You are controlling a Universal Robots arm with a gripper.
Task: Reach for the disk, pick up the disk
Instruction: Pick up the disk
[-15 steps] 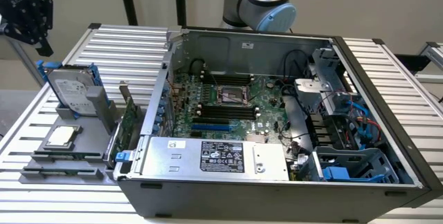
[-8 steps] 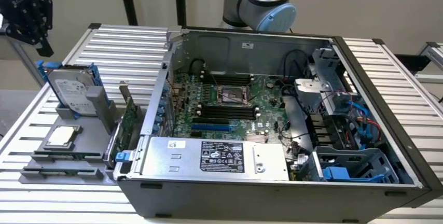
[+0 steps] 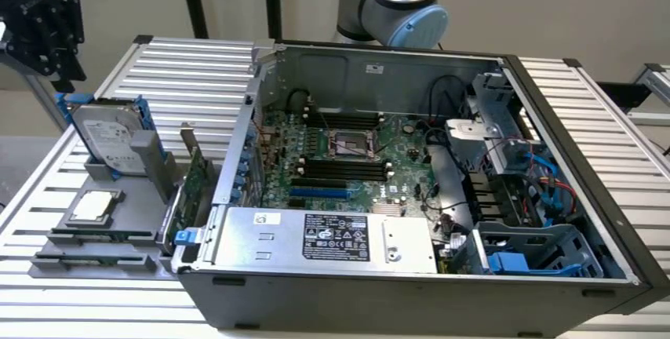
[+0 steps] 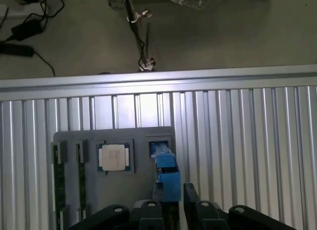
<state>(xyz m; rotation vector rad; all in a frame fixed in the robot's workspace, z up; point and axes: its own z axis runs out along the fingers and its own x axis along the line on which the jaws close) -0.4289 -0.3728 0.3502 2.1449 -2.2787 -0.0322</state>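
Note:
The disk (image 3: 105, 131) stands on edge in a slot of a grey tray (image 3: 100, 264) at the exterior view's left; its silver face carries a white label and its rim is bright blue. My black gripper (image 3: 47, 49) hangs above and behind it, apart from it. In the wrist view I look down on the disk's blue edge (image 4: 166, 170), which lies in line with the gap between my fingers (image 4: 150, 209). The gripper (image 4: 174, 207) is open and holds nothing.
A small square silver chip (image 3: 92, 205) (image 4: 115, 156) lies on the same tray (image 4: 74, 138) beside the disk. An open computer case (image 3: 419, 296) with a silver power supply (image 3: 325, 237) stands to the exterior view's right. The slatted table's edge (image 4: 158, 81) is beyond the tray; cables (image 4: 29, 27) lie on the floor.

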